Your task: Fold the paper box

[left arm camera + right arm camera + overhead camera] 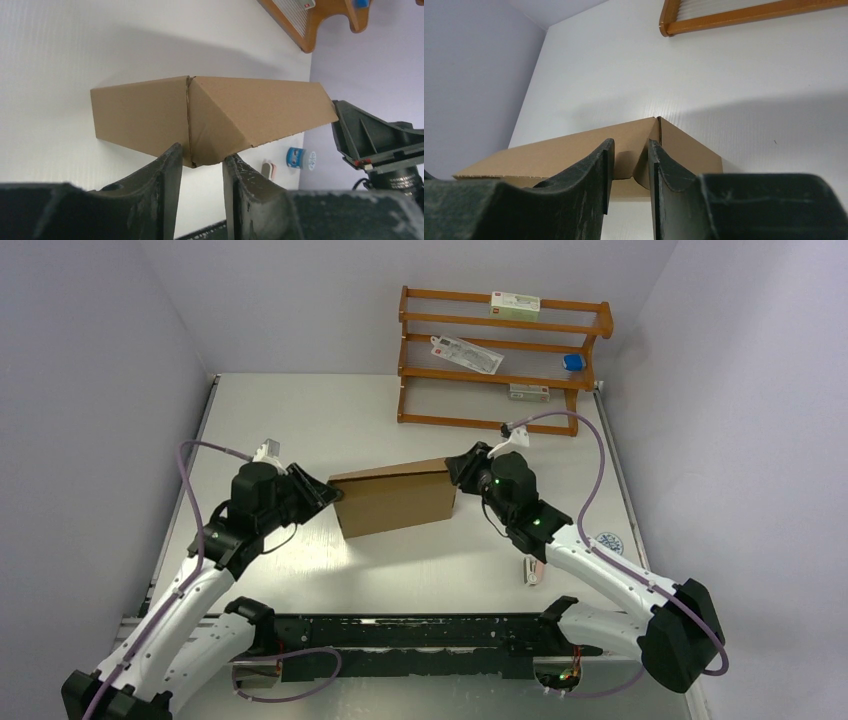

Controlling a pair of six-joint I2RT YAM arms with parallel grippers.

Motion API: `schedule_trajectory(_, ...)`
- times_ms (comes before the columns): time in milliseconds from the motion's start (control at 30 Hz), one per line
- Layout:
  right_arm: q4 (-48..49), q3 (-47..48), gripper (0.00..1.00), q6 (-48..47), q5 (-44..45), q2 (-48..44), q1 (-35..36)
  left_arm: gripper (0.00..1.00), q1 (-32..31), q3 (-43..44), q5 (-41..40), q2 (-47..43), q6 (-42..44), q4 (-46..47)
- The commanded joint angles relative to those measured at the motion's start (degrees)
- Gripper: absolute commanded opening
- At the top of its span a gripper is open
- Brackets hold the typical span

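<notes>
Brown corrugated cardboard paper box (392, 498) (partly folded): left gripper (332, 492) and right gripper (456, 467) are each at one end, part open.

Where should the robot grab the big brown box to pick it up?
By its two short ends, coming from the left and right sides. The paper box is long and looks too wide for the fingers across its middle, but a thin cardboard edge at each end fits between them. The left gripper and right gripper are there, fingers still apart.
</notes>
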Motion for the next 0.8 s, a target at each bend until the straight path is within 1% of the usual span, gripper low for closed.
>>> schedule_trajectory(0,-6.9,-4.0,0.33,-1.8,0.4,-0.1,0.4,0.33,-0.3,-0.1,-1.2,3.9,5.1,6.7)
schedule_trajectory(200,-9.3,-5.6,0.33,-2.0,2.5,-1.3,0.3,0.37,-0.2,0.9,-3.4,9.7,12.3,11.7)
schedule_trajectory(267,-9.9,-5.4,0.33,-2.0,3.0,-1.7,0.4,0.41,-0.1,1.8,-1.7,10.8,13.3,12.4)
schedule_trajectory(300,-10.1,-5.2,0.33,-1.8,3.2,-1.9,0.4,0.45,-0.1,2.2,-0.8,10.8,13.4,12.3)
schedule_trajectory(367,-9.8,-4.9,0.33,-1.8,3.5,-1.9,0.4,0.51,-0.1,3.4,-0.5,9.9,13.7,10.5)
schedule_trajectory(467,-9.2,-4.7,0.33,-1.8,3.7,-1.5,0.3,0.60,-0.1,6.1,-2.3,7.2,14.6,5.6)
schedule_trajectory(567,-8.8,-4.7,0.33,-1.5,3.5,-0.7,0.4,0.67,-0.1,8.8,-3.9,4.3,14.0,2.8)
schedule_trajectory(667,-8.5,-4.9,0.34,-1.2,3.2,-0.3,0.4,0.69,-0.1,10.4,-3.9,3.9,12.4,2.8)
schedule_trajectory(767,-8.5,-4.9,0.34,-1.3,3.5,-0.6,0.4,0.68,-0.1,12.6,-4.0,6.3,10.4,1.3)
